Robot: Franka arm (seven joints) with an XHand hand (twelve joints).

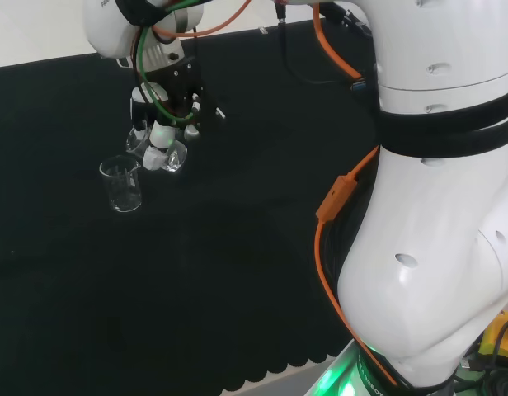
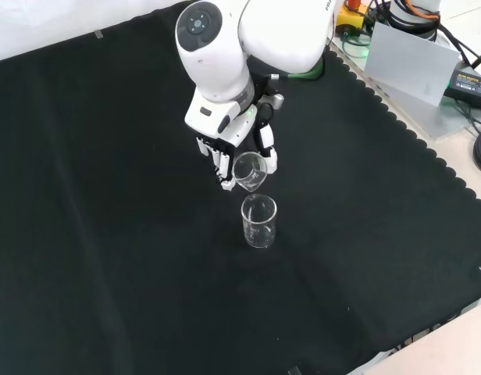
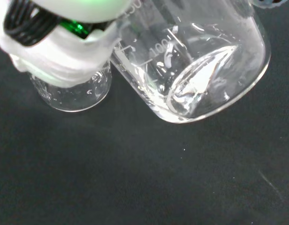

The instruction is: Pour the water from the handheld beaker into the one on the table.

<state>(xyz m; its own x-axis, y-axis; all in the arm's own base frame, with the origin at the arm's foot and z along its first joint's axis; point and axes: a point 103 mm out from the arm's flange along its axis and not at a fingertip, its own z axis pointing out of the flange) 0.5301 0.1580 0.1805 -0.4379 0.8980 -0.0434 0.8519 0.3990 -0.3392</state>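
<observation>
Head view: we look from behind and above arm base, over white links (image 1: 435,247), down at black cloth (image 1: 237,272). Front view: we face arm from opposite side, high, looking down. Wrist view: very close, past palm. We see hand (image 2: 225,148) and both beakers (image 2: 258,221) in all three views.

The arm (image 1: 435,247) is built of big, rounded, glossy white links, and a black band is wrapped round the link at the head view's right. An orange cable (image 1: 336,206) with a flat orange clip is run along that link, and green and orange cables are looped near the wrist. Small round recesses are set into the white shells. A round grey cap (image 2: 197,23) is fitted on the link in the front view. The hand (image 2: 225,152) is made of white shells with black parts between them, and a black block is mounted at its wrist
</observation>
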